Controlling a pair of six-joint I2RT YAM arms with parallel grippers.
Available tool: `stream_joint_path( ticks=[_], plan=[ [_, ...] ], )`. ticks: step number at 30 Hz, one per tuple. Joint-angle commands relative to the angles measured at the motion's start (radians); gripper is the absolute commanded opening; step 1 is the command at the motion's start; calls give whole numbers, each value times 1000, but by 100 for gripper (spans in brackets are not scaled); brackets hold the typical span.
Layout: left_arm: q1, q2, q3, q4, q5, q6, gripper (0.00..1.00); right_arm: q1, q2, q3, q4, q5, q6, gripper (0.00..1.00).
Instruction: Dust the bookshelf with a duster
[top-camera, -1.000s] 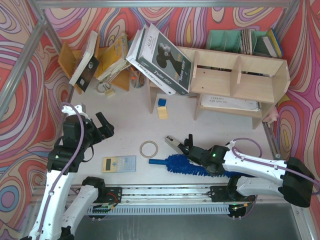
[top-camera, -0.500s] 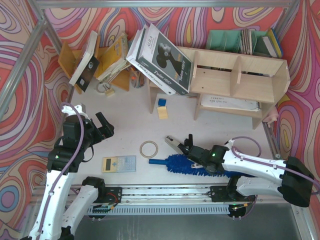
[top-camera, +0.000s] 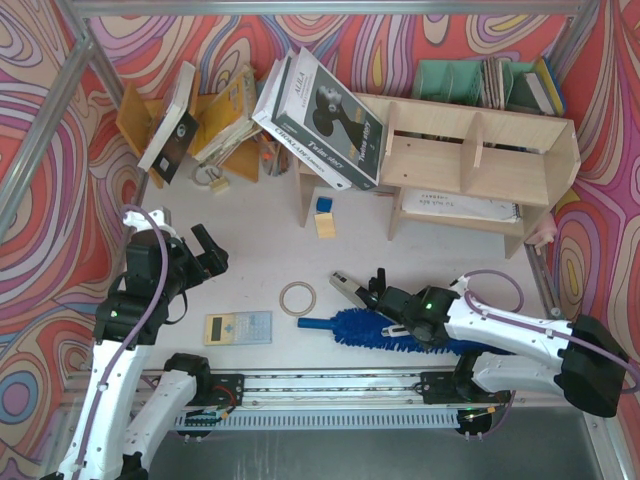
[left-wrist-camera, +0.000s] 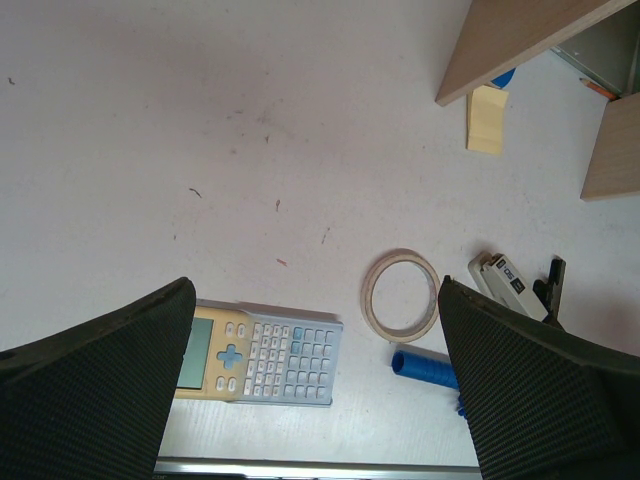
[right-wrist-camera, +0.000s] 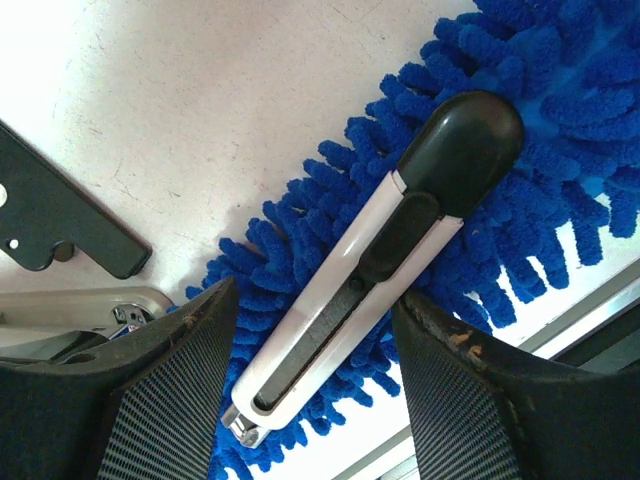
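Note:
The pale plywood bookshelf stands at the back right. The blue fluffy duster lies flat on the table near the front edge; its handle end also shows in the left wrist view. My right gripper hovers low over the duster, open. In the right wrist view the gripper straddles a black-and-silver utility knife that lies on the duster's fibres, with gaps on both sides. My left gripper is open and empty at the left, above the table.
A calculator, a tape ring and a silver stapler lie near the duster. Big books lean on the bookshelf's left end. An orange-brown book rack and a green file holder stand at the back.
My right gripper has shifted slightly over the duster. The left arm and the duster have not moved.

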Motion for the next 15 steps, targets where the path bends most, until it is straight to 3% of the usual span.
stream_joint_path(
  ticks=[1, 9, 15],
  plan=[
    [-3, -7, -13, 4, -4, 11, 98, -23, 1, -12, -1, 32, -31, 60],
    [-3, -7, -13, 5, -6, 11, 98, -38, 10, -29, 12, 22, -45, 55],
    [-3, -7, -12, 4, -6, 11, 99, -39, 0, -28, 7, 31, -42, 45]
  ],
)
